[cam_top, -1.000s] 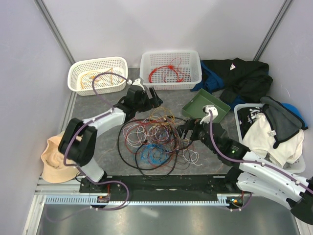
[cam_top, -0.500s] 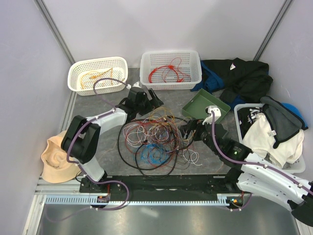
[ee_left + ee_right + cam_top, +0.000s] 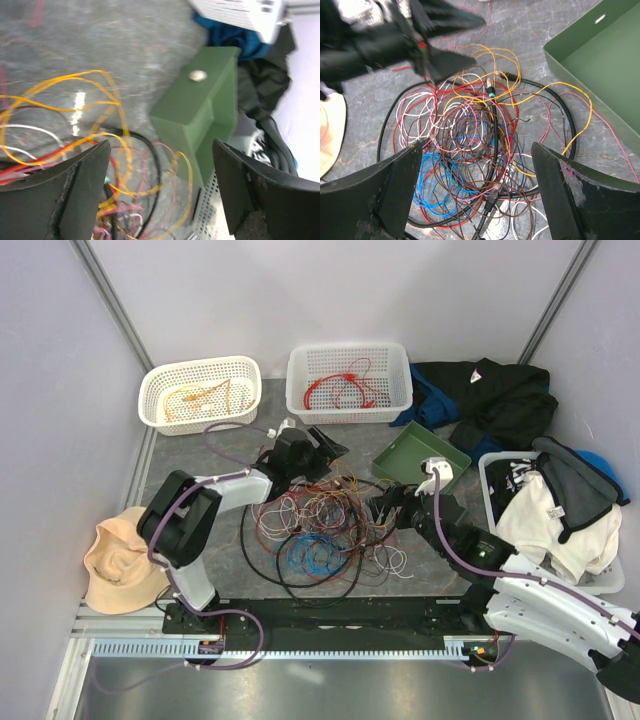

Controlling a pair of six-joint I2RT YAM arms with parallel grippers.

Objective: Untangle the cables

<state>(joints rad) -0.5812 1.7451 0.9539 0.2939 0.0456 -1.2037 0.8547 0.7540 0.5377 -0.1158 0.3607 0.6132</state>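
Cables (image 3: pixel 315 530), one tangled heap on the bench (image 3: pixel 200 455): we note that the left gripper (image 3: pixel 325 452), spread and empty, has swung in over the heap's far edge while the right gripper (image 3: pixel 383 510) hovers spread at its right side, so no strand is yet drawn free

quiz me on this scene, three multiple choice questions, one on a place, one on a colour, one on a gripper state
1. In the top view, where is the green tray relative to the cable pile?
A) left of it B) right of it C) under it
2. What colour is the cable in the middle basket?
A) blue B) red C) black
3. The left gripper is:
A) shut on a cable B) shut on the tray C) open

Answers:
1 B, the tray lies right of the pile.
2 B, a red cable lies in it.
3 C, its fingers stand wide apart, gripping nothing.
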